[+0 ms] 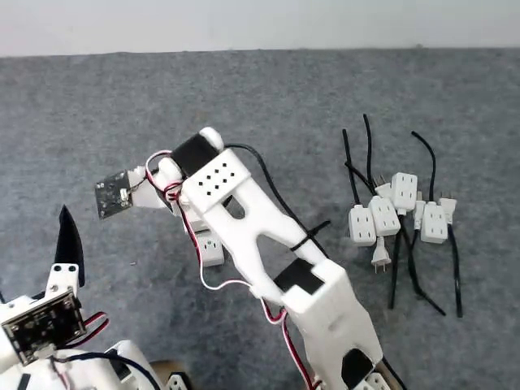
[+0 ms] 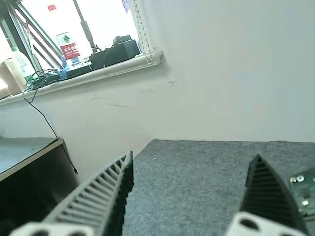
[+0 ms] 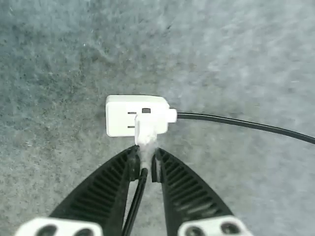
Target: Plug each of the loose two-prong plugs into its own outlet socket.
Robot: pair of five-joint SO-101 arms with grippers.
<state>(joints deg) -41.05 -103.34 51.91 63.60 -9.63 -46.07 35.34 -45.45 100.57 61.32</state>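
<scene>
Right end effector [image 3: 144, 159]: fingers clamped on the cord end of a white two-prong plug [image 3: 146, 132]. Plug's long axis runs straight on from the fingers, nose toward the outlet block [image 3: 125, 115], which lies directly ahead and touching the plug. Prongs hidden (cannot tell how deep they sit). The plug's black cord [image 3: 138, 189] trails back between the fingers. The block's own cable leaves crosswise to the plug's axis.

Judgement: next move is a push along that same axis. Any sideways drift would likely slide the loose block over the grey tabletop [image 1: 97, 106].

High view: the right arm [image 1: 244, 219] reaches from the near edge diagonally to the tabletop's middle, wrist tipped down over the outlet block [image 1: 211, 249].

Left end effector [image 2: 192, 160]: fingers wide apart, nothing between, raised by the near left corner and aimed at the far wall. Right arm is plainly nearer.

Spare outlets and plugs [image 1: 398, 213] are bunched toward the right edge, well apart from both.
</scene>
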